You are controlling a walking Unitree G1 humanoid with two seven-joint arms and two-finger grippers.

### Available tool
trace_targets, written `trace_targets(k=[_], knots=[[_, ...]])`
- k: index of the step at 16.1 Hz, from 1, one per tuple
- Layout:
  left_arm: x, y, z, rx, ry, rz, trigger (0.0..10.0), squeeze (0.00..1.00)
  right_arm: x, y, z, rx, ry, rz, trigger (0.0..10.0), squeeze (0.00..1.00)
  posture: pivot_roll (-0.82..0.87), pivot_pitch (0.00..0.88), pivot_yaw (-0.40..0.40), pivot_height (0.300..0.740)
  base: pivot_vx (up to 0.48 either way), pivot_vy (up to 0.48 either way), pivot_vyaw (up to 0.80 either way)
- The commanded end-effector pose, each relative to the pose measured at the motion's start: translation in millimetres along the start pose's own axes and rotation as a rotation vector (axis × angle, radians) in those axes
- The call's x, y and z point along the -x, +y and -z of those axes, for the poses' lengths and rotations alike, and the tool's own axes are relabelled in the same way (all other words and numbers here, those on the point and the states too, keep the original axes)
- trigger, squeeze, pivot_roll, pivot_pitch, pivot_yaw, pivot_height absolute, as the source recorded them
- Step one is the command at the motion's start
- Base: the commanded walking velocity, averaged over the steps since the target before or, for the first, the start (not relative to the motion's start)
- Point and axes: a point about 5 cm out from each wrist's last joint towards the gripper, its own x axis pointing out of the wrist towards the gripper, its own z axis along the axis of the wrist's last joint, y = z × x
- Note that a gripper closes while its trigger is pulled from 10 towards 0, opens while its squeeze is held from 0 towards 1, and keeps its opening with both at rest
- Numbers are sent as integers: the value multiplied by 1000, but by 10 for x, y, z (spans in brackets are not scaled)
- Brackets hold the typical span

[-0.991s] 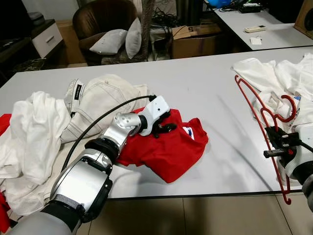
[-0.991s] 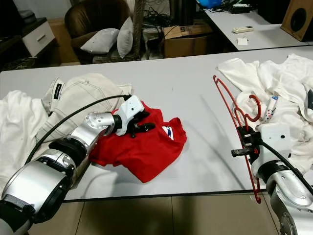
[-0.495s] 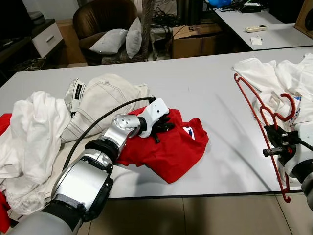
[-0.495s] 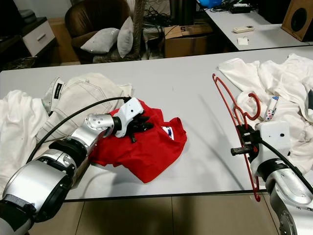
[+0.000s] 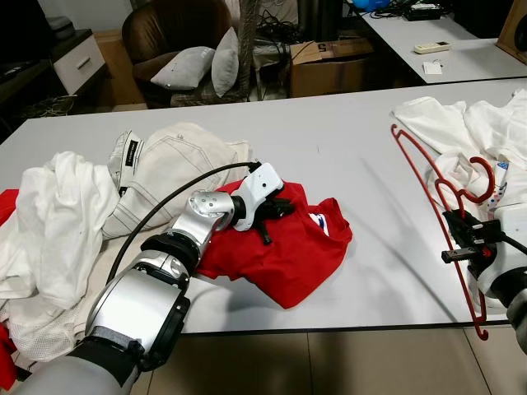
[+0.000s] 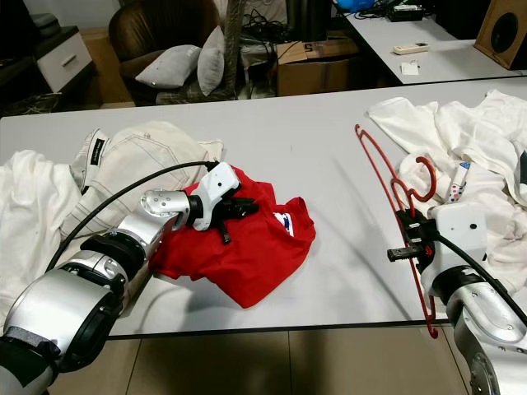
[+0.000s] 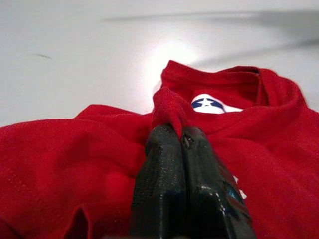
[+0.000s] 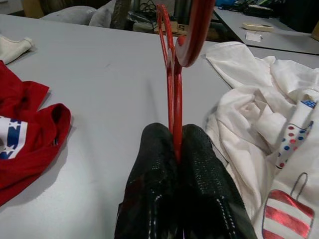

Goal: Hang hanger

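A red shirt (image 5: 288, 247) with a blue and white star label lies crumpled at the middle of the grey table (image 5: 346, 156). My left gripper (image 5: 276, 216) rests on its upper part and is shut on a pinched fold of the red cloth (image 7: 169, 107). On the right, my right gripper (image 5: 463, 240) is shut on a red plastic hanger (image 5: 424, 169), which stands on edge above the table's right side with its hook (image 6: 424, 177) toward the white clothes. The shut fingers (image 8: 164, 164) clamp the hanger just below its hook.
White clothes (image 5: 478, 123) lie piled at the table's right end. A cream jacket (image 5: 173, 160) and more white garments (image 5: 58, 214) cover the left end. Behind the table stand a brown armchair (image 5: 177, 33), a cardboard box (image 5: 329, 66) and another table (image 5: 445, 49).
My left gripper has turned slightly on the red shirt, pulling the pinched fold a little. The hanger in my right gripper has barely moved.
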Motion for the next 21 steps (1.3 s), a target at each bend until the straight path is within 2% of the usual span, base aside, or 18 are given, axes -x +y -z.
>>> trace_targets(k=[1, 4, 6, 7, 8, 9, 10, 11, 12, 14, 15, 16, 17, 18, 19, 20, 21], knots=[[43, 29, 12, -3, 4, 6, 0, 0, -32, 31, -13, 2, -2, -21, 10000, 0, -36, 0, 120, 740, 0, 0, 0], [57, 39, 27, -15, 9, -7, 0, 0, -39, 53, -7, 3, -3, -30, 10000, 0, -40, 0, 123, 740, 0, 0, 0], [62, 130, -114, -86, -11, -86, 0, 0, -61, 53, -16, 5, -11, -22, 10000, 0, -43, 0, 124, 740, 0, 0, 0], [89, 265, -421, -167, -83, -158, 0, 0, -90, 39, -43, 10, -22, -5, 10000, 0, -43, 0, 124, 740, 0, 0, 0], [108, 313, -555, -200, -116, -180, 0, 0, -100, 32, -54, 13, -27, 2, 10000, 0, -43, 0, 124, 740, 0, 0, 0], [245, 468, -1072, -312, -270, -246, 0, 0, -120, -4, -92, 16, -45, 29, 10000, 0, -49, 0, 118, 740, 0, 0, 0], [385, 541, -1416, -382, -387, -276, 0, 0, -126, -35, -115, 16, -57, 49, 10000, 0, -50, 0, 118, 740, 0, 0, 0], [745, 592, -2056, -526, -630, -302, 0, 0, -121, -92, -155, 15, -79, 86, 10000, 0, -48, 0, 120, 740, 0, 0, 0], [975, 562, -2313, -609, -764, -269, 0, 0, -112, -112, -167, 11, -89, 104, 10000, 0, -45, 0, 119, 740, 0, 0, 0], [1126, 540, -2363, -685, -819, -241, 0, 0, -105, -121, -171, 4, -99, 126, 10000, 0, -32, 0, 118, 740, 0, 0, 0], [1078, 523, -2028, -683, -745, -160, 0, 0, -114, -93, -160, -8, -103, 128, 10000, 0, -25, 0, 115, 740, 0, 0, 0], [969, 486, -1606, -620, -637, -70, 0, 0, -127, -55, -151, -16, -103, 118, 10000, 0, -15, 0, 106, 740, 0, 0, 0], [929, 467, -1442, -584, -596, -33, 0, 0, -131, -40, -150, -19, -103, 112, 10000, 0, -5, 0, 93, 740, 0, 0, 0], [815, 360, -890, -513, -429, 51, 0, 0, -149, 23, -148, -25, -97, 77, 10000, 0, 4, 0, 84, 740, 0, 0, 0], [755, 135, -273, -475, -260, 120, 0, 0, -162, 88, -139, -22, -87, 36, 10000, 0, 9, 0, 73, 740, 0, 0, 0], [747, 4, -51, -425, -217, 151, 0, 0, -164, 101, -134, -26, -84, 21, 10000, 0, 9, 0, 73, 740, 0, 0, 0], [748, -43, 16, -411, -206, 160, 0, 0, -164, 105, -135, -27, -84, 17, 10000, 0, 13, 0, 66, 740, 0, 0, 0]])
